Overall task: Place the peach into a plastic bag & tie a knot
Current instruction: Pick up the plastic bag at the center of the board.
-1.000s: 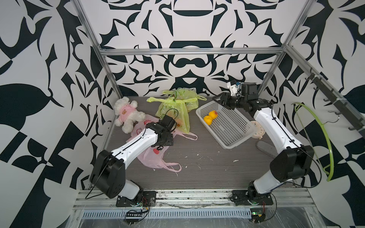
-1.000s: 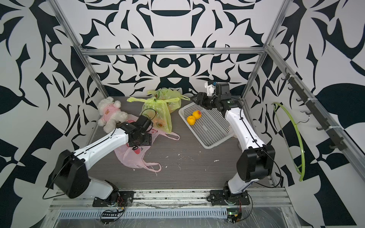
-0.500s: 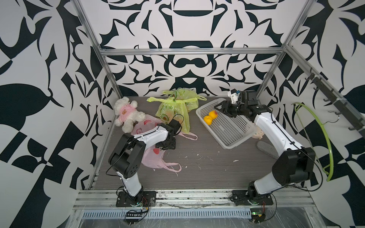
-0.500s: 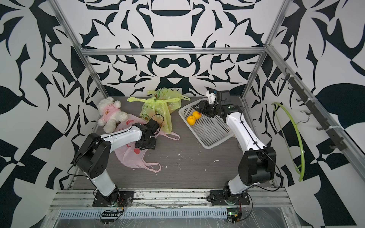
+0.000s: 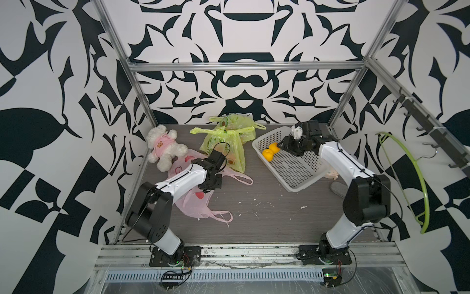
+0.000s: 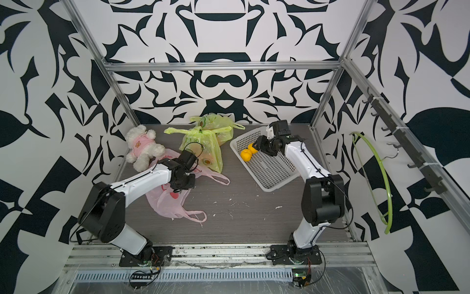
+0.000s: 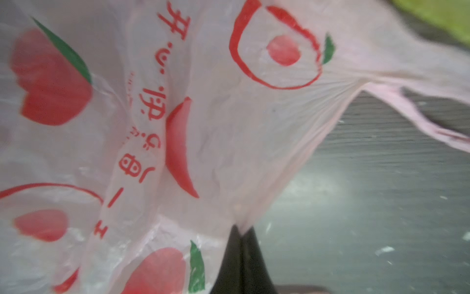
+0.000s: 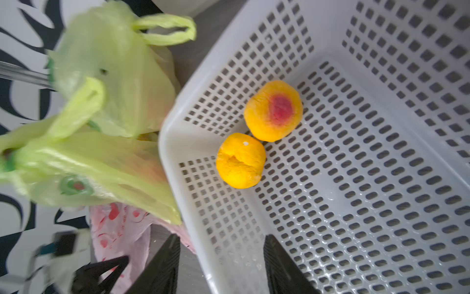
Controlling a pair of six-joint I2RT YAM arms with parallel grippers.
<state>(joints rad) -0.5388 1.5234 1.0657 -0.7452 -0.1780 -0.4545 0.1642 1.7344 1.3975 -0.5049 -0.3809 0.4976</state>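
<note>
I see left gripper (image 7: 240, 230) clamped on pink bag (image 7: 216, 132). Right gripper (image 8: 222, 238) gapes, empty, over basket (image 8: 381, 193); peach (image 8: 240, 160) lies inside, just ahead of it, touching second peach (image 8: 273, 110).

Left arm (image 5: 178, 182) and right arm (image 5: 342, 161): white shells, bulky black joints — thin black wrist cables (image 5: 228, 149), black base plates (image 5: 193, 254).

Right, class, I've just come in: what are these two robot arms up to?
The left pincer is shut on an edge of the pink plastic bag lying on the table. The right pincer hovers open over the white basket, where two peaches sit touching, neither grasped yet. So bagging and knotting are not yet done.
</note>
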